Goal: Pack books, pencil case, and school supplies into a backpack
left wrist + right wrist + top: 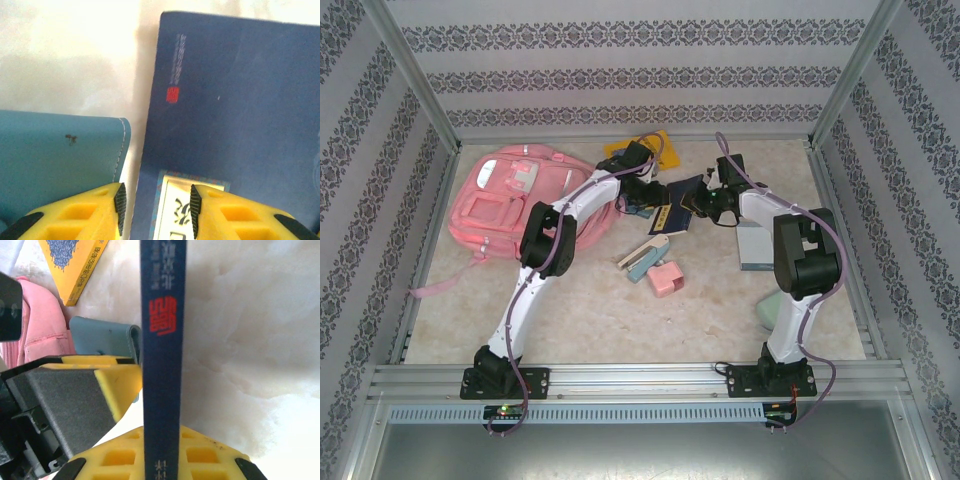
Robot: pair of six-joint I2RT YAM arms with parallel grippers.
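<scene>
My right gripper [162, 442] is shut on a dark navy book [162, 340], which I see edge-on with a red mark on its spine. My left gripper [157, 207] stands open, its fingers astride that navy book's [240, 100] left edge near the yellow label. A teal pouch [55, 160] lies just left of it. In the top view both grippers meet at the navy book [672, 205] at mid back. The pink backpack [515, 205] lies back left, the yellow book [642, 143] just right of it. A mint pencil case [768, 312] peeks out from behind the right arm.
The teal-and-beige stapler [645, 258] and the pink block [666, 278] sit on the table in front of the grippers. A flat pale grey object lies beside the right arm. Patterned walls and a metal frame close in the table.
</scene>
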